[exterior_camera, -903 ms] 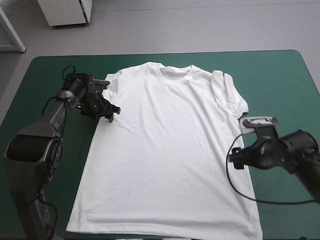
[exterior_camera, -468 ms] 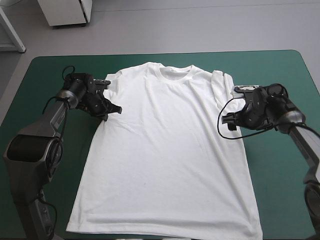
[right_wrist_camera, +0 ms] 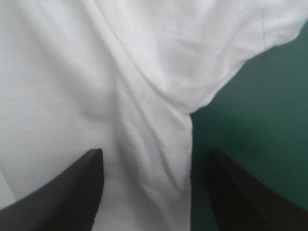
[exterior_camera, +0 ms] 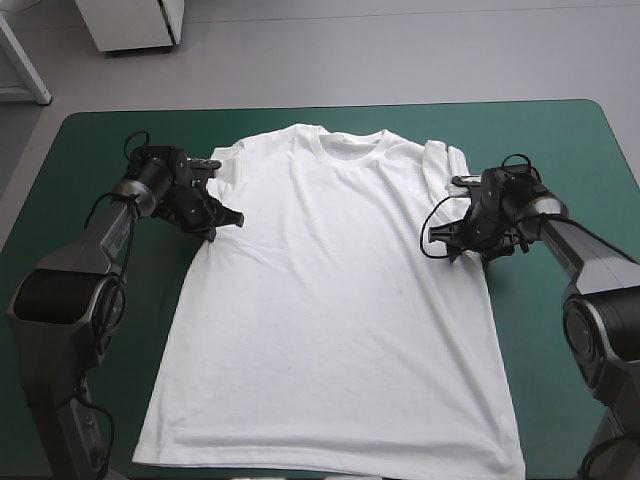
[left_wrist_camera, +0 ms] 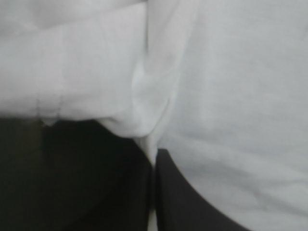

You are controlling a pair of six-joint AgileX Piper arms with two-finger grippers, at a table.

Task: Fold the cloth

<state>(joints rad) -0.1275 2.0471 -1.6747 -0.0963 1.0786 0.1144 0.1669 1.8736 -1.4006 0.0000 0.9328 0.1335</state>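
Flat on the teal-green cover (exterior_camera: 560, 140), T-shirt (exterior_camera: 330, 300) hem at the near edge. Farther up, one armpit pinched in the left gripper (left_wrist_camera: 155, 161); opposite, seat the spread right gripper (right_wrist_camera: 155, 161) deep astride the side edge before clamping.

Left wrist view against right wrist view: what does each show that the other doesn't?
Only the left wrist view shows the left pincer shut, a ridge of the white T-shirt pinched between its black fingers. Only the right wrist view shows the right pincer open, its fingers standing apart either side of the T-shirt's side edge, with bare teal-green cover beside it. Both show wrinkled white cloth ahead of the fingers.
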